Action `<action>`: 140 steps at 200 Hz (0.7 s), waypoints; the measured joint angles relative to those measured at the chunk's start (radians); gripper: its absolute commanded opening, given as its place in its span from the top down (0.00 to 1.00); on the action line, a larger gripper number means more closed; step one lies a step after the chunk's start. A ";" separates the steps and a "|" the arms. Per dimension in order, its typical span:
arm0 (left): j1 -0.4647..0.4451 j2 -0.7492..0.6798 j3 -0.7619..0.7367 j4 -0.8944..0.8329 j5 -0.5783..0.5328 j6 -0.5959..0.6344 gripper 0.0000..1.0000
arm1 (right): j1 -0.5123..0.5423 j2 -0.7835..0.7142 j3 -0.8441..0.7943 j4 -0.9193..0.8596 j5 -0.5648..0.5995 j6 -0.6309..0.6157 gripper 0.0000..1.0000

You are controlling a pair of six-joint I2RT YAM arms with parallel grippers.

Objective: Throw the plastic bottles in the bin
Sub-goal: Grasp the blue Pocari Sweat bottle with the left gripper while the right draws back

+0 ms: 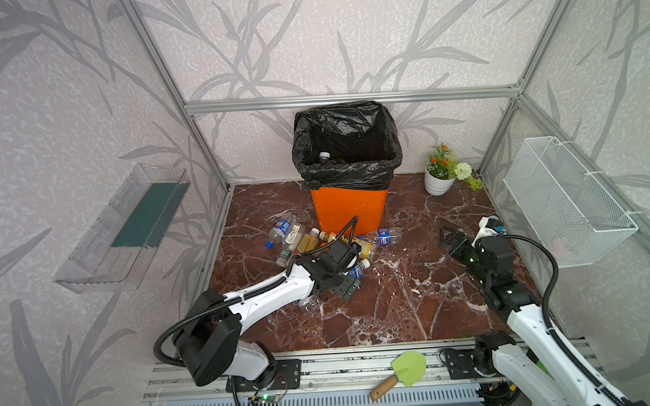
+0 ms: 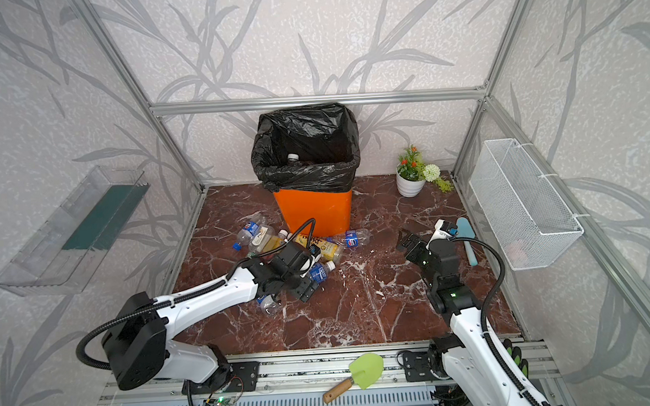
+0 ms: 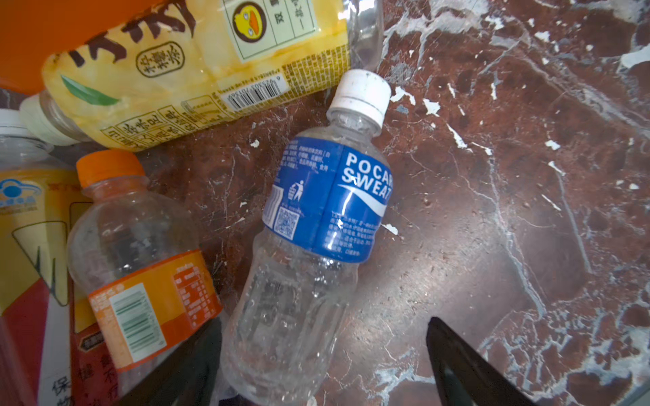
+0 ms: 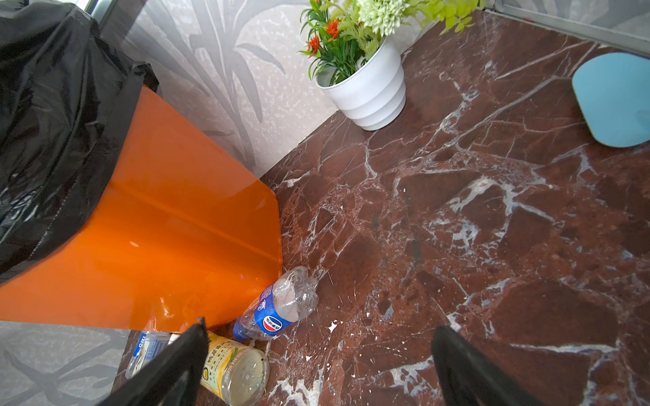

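Note:
Several plastic bottles (image 1: pixel 302 239) lie in a heap on the marble floor in front of the orange bin (image 1: pixel 348 210) (image 2: pixel 312 212), whose black bag shows one bottle cap (image 1: pixel 324 156) inside. My left gripper (image 1: pixel 349 286) (image 3: pixel 322 327) is down at the heap's near edge, open. The clear base of a blue-labelled bottle (image 3: pixel 327 211) (image 1: pixel 359 269) lies between its jaws, close to one finger. Beside it are an orange-capped bottle (image 3: pixel 137 253) and a yellow-labelled one (image 3: pixel 197 59). My right gripper (image 1: pixel 447 237) (image 4: pixel 320 325) hangs open above bare floor, right of the bin, a Pepsi bottle (image 4: pixel 278 309) ahead.
A white flower pot (image 1: pixel 438 179) stands at the back right. A blue tool (image 2: pixel 468 242) lies by the right arm. A white wire basket (image 1: pixel 567 199) hangs on the right wall, a clear tray (image 1: pixel 122 230) on the left. A green trowel (image 1: pixel 401 372) rests on the front rail.

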 measured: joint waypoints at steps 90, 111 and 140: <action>0.000 0.211 0.120 -0.043 -0.023 0.076 0.20 | -0.020 0.026 -0.005 0.034 -0.015 0.018 0.01; 0.000 0.251 0.134 -0.050 -0.021 0.089 0.26 | -0.026 0.027 -0.005 0.040 -0.023 0.019 0.01; 0.000 0.277 0.134 -0.063 -0.017 0.091 0.42 | -0.037 0.030 -0.010 0.046 -0.030 0.022 0.01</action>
